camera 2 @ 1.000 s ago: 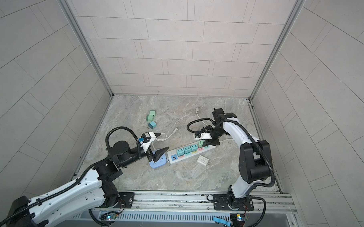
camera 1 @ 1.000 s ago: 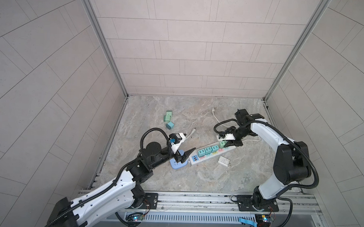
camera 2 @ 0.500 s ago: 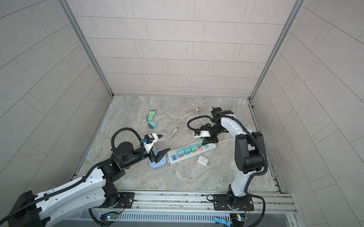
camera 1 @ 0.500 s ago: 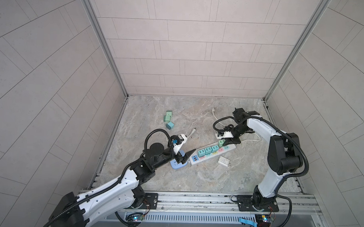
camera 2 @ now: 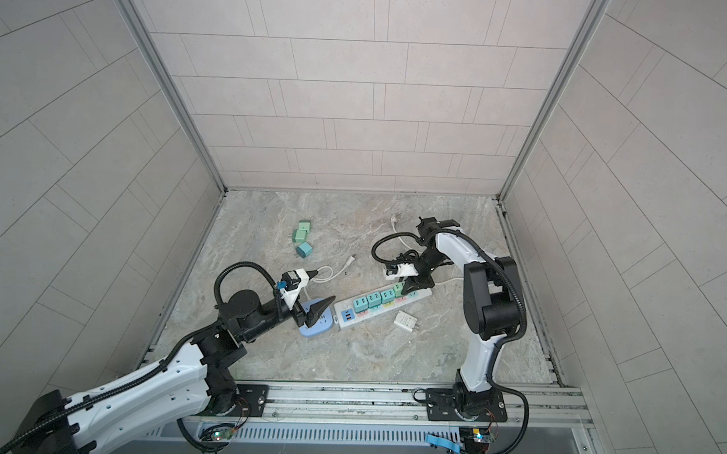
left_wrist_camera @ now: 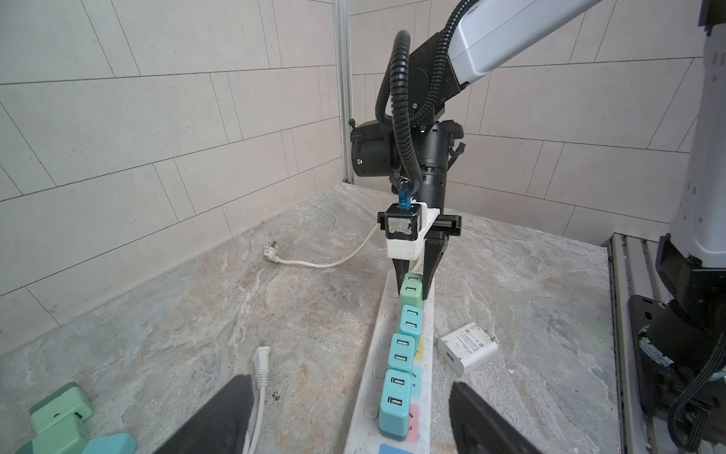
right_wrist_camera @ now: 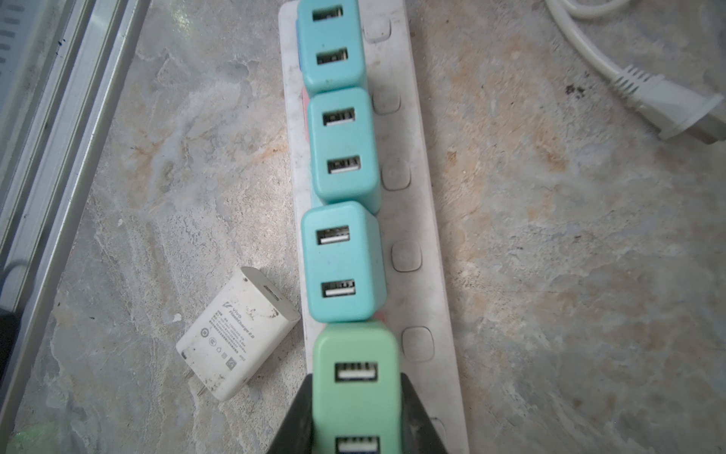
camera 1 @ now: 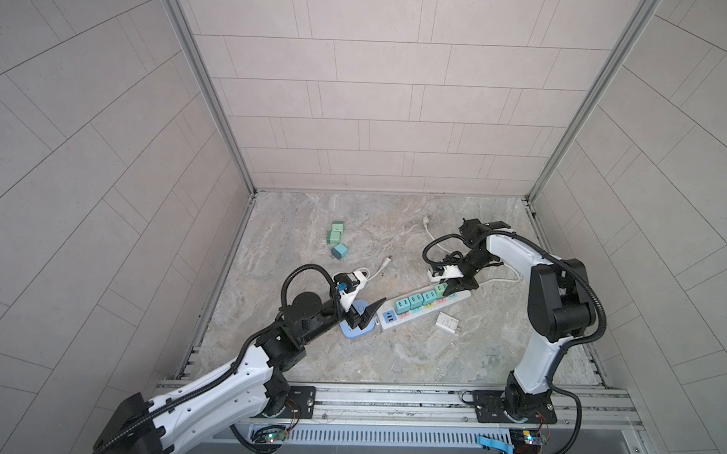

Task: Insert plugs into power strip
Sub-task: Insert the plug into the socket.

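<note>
The mint green plug [right_wrist_camera: 355, 385] sits at the bottom of the right wrist view, pinched between the narrowed jaws of the right gripper [right_wrist_camera: 355, 416]. It stands over the power strip [right_wrist_camera: 428, 298], which runs up the middle of that frame (whether its prongs are fully seated we cannot tell). Directly above it in the frame, three teal plugs [right_wrist_camera: 341, 259] stand upright in a row in the strip, and the nearest one touches the mint plug. The white charger block [right_wrist_camera: 239, 334] lies flat on the marble floor [right_wrist_camera: 550, 275] just left of the strip, near the gripper's finger but apart from it. In a top view we see three loose plugs [camera 1: 335, 237] clustered at the upper left of the floor, well apart from both arms. The left gripper [left_wrist_camera: 349, 383] hangs wide open and empty at the strip's other end, overlapping a light blue socket block [camera 1: 355, 332]. A white cord [left_wrist_camera: 261, 363] ends just beside the finger at the lower left of the left wrist view.
</note>
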Tool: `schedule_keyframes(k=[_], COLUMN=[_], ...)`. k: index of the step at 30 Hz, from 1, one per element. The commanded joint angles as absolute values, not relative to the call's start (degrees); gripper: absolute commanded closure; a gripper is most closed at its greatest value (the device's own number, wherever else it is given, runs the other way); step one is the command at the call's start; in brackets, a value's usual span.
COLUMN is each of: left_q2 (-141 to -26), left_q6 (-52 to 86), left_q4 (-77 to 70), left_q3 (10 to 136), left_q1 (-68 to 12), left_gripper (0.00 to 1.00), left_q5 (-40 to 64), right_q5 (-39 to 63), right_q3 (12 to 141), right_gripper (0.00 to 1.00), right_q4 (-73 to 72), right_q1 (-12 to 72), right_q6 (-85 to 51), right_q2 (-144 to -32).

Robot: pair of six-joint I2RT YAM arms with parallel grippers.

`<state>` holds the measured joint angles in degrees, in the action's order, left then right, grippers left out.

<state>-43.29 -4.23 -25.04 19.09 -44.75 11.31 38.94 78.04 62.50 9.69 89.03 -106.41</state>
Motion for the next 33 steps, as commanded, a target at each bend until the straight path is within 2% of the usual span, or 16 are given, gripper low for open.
schedule_keyframes(k=[1, 11, 17, 33], left_q2=[-42.28, -42.63, -42.45, -41.69], left_q6=[-3.87, -3.96, -3.87, -3.63], left_q4=[-26.26, -26.36, -26.02, -25.36], left_q3=[18.48, 19.38, 19.54, 20.55], left_q1=[-44.49, -44.5, -44.47, -44.49], left_gripper=[0.15, 0.15, 0.16, 0.15], left_q5=[11.11, 11.44, 11.58, 12.59], right_q5=[40.0, 41.43, 48.15, 43.37], right_q3=[78.84, 77.96, 76.74, 76.55], right_gripper=[1.0, 1.0, 1.0, 1.0], right_q4=[65.16, 61.36, 59.34, 60.91], right_q1=[10.37, 12.35, 12.23, 14.77], right_q6=[90.65, 90.17, 91.76, 91.47], right_q2=[-107.58, -108.25, -106.24, -108.64])
